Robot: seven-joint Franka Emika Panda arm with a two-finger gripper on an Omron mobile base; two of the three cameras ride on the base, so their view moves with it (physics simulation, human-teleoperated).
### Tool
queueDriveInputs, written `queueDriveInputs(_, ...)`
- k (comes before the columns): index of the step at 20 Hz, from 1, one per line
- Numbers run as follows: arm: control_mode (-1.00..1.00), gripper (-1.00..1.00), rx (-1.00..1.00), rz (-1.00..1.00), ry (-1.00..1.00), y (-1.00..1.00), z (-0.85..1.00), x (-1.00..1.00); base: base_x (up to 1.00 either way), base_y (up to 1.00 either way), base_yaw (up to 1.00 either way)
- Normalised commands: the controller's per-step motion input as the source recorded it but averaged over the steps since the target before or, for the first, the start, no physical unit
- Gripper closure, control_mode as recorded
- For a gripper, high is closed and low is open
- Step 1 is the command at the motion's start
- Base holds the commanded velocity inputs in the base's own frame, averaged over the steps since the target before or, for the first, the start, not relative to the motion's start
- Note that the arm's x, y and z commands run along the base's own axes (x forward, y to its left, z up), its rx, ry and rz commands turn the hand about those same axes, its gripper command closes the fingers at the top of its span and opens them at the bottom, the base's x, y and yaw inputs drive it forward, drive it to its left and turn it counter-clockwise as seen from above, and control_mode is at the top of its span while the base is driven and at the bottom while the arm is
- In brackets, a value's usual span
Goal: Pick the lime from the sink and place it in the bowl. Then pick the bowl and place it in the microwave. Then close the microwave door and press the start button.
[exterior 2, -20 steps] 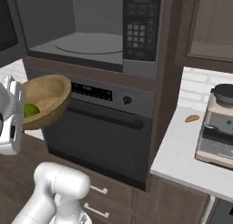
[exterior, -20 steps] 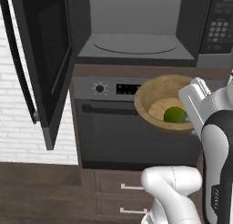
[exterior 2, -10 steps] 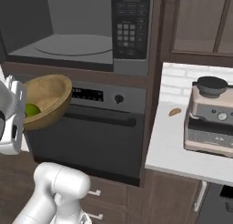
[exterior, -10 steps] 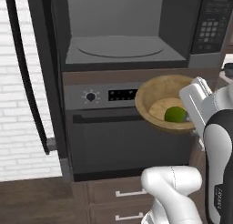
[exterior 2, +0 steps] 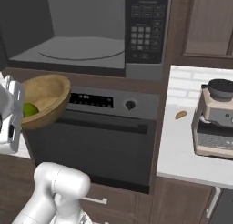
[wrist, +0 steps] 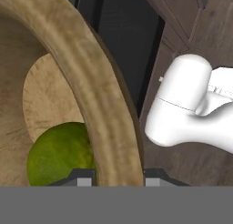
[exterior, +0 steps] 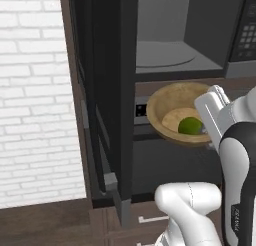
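the gripper (wrist: 111, 180) is clamped on the rim of the bowl (wrist: 86, 82), one finger tip at each side of the wooden wall, in the hand view. the lime (wrist: 61, 152) lies inside the bowl, low against that wall near the grip. in the left base view the bowl (exterior: 175, 112) is carried tilted, its paler inside facing the camera, with the lime (exterior: 190, 125) at the lower right of the hollow beside the white hand. it hangs in front of the oven's control strip, below and outside the open microwave (exterior: 190, 35), whose grey cavity and round turntable stand bare above. the microwave door (exterior: 107, 90) is swung out edge-on at the left. in the right base view the bowl (exterior 2: 45, 100) sits at the far left, and a coffee machine (exterior 2: 216, 118) stands on the white counter (exterior 2: 182, 145) to the right.
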Motion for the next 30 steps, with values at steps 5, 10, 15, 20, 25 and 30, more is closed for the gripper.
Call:
queueDriveInputs(5,1.00,1.00,0.00,0.00,0.00,0.00,0.00,0.00,0.28,0.00,-0.01)
queueDriveInputs(10,1.00,1.00,0.00,0.00,0.00,0.00,0.00,0.00,0.21,0.00,-0.01)
queueDriveInputs(15,1.00,1.00,0.00,0.00,0.00,0.00,0.00,0.00,0.29,0.01,0.00)
queueDriveInputs(20,1.00,1.00,0.00,0.00,0.00,0.00,0.00,0.00,0.18,0.00,0.00)
queueDriveInputs(25,-1.00,1.00,0.04,0.00,-0.02,0.00,0.02,-0.07,0.01,0.00,0.00)
queueDriveInputs(30,-1.00,1.00,0.11,0.00,-0.13,0.01,0.55,-0.51,0.00,0.00,0.00)
